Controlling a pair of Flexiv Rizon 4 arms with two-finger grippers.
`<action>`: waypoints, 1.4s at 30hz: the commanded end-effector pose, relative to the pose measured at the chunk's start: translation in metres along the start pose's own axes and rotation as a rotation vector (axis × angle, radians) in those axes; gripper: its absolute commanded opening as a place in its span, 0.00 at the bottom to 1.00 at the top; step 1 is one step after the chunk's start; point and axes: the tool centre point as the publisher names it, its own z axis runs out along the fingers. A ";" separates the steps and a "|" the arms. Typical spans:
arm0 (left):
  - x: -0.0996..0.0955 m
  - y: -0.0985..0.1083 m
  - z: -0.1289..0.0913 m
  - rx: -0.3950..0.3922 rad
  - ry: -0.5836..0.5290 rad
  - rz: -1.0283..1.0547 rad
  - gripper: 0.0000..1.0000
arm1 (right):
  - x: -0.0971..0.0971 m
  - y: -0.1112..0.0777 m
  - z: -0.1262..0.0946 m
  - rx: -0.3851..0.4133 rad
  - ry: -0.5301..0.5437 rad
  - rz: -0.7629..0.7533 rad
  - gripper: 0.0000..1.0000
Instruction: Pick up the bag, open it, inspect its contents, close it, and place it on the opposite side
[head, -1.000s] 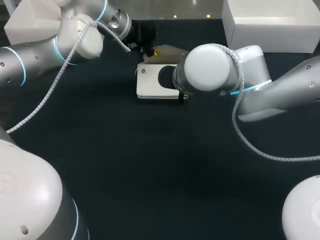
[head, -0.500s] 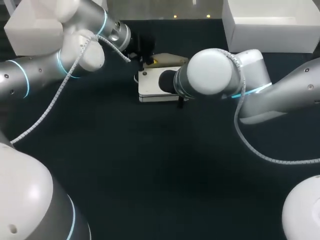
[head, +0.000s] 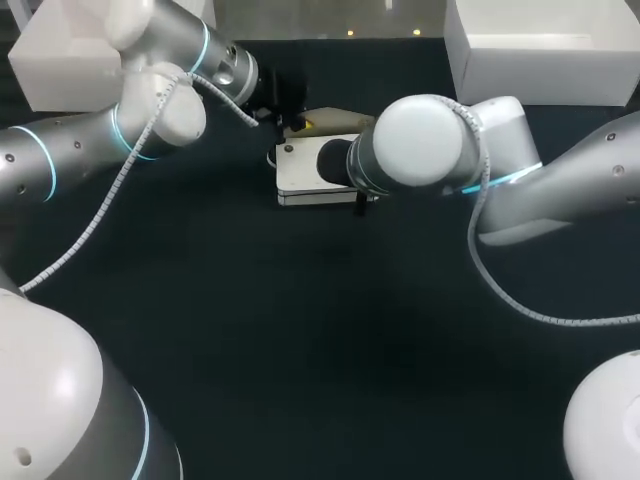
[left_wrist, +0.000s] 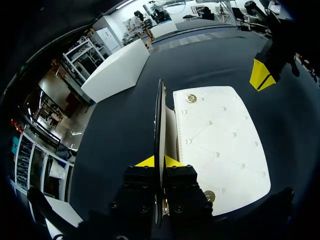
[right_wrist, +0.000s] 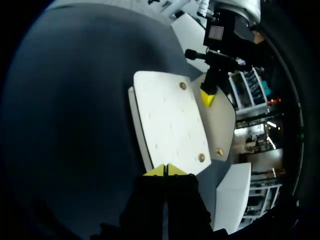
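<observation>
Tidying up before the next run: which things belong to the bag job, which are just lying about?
Job: white quilted bag; its flap, pinched in the left claw; right claw by the bag's edge.
Lying about: white box, far right corner; second white box, far left corner.

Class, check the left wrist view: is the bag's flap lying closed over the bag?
No: the flap stands on edge, pinched in the left gripper, while the white bag lies flat beside it.

head: above-behind, looking down | wrists: close, opposite ends | shared: bag (head: 300, 172)
</observation>
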 end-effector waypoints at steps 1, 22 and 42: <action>0.000 0.001 0.002 0.002 -0.002 0.010 0.00 | 0.001 0.002 -0.001 -0.014 -0.015 -0.013 0.00; -0.009 0.012 0.019 -0.017 0.078 0.119 0.00 | 0.032 0.007 0.011 -0.006 -0.065 -0.145 0.36; 0.000 0.011 0.019 -0.011 0.112 0.132 0.00 | 0.022 0.001 0.030 -0.003 -0.094 -0.142 0.38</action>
